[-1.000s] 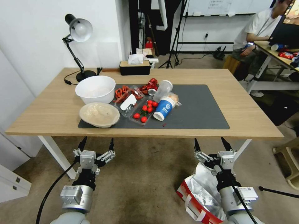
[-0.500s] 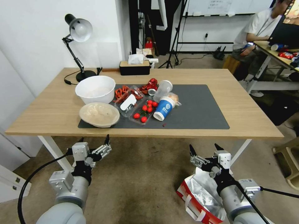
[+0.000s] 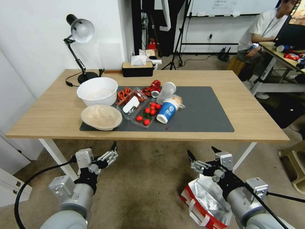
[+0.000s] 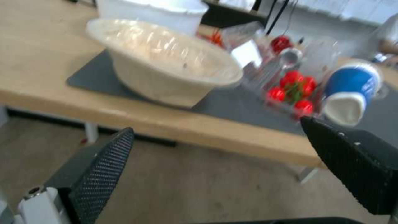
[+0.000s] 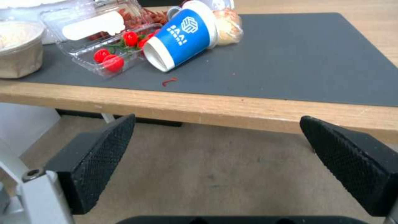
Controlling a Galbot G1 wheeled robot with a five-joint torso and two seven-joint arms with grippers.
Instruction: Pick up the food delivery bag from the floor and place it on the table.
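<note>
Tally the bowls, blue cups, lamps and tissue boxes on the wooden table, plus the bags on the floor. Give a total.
Bowls: 2 (white bowl, film-covered bowl)
Blue cup: 1
Lamp: 1
Tissue box: 1
Food delivery bag: 1
Total: 6

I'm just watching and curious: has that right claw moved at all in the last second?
Yes. The right gripper, fingers open, has slid to the robot's left and stayed at about the same height, above the food delivery bag on the floor.

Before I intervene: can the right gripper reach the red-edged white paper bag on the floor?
Probably yes. The open right gripper hangs above the foil-lined bag, nothing between them; its own forearm overlaps the bag.
</note>
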